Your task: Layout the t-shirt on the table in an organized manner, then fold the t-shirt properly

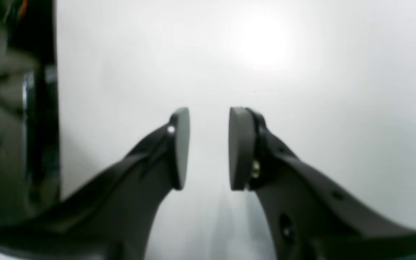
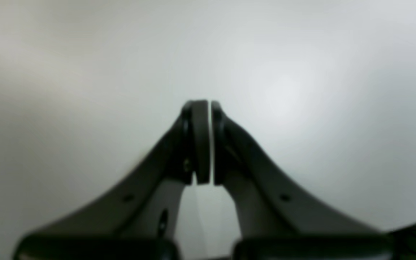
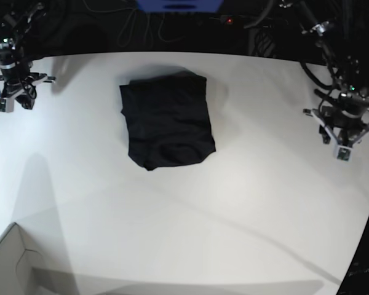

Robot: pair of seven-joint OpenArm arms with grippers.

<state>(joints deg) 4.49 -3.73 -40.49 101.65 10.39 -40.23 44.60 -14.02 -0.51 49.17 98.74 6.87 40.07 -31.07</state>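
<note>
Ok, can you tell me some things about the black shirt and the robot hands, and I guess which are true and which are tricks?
1. The t-shirt is folded into a compact block on the table. True.
2. The right gripper is holding the t-shirt. False: its jaws are shut on nothing, above bare table.
3. The left gripper has a gap between its pads, with nothing in it. True.
4. The t-shirt is bright red. False: it is plain black.
5. Both arms stand off to the sides, away from the t-shirt. True.
6. A white box corner sits on top of the t-shirt. False: it is at the table's near corner, far from the shirt.
</note>
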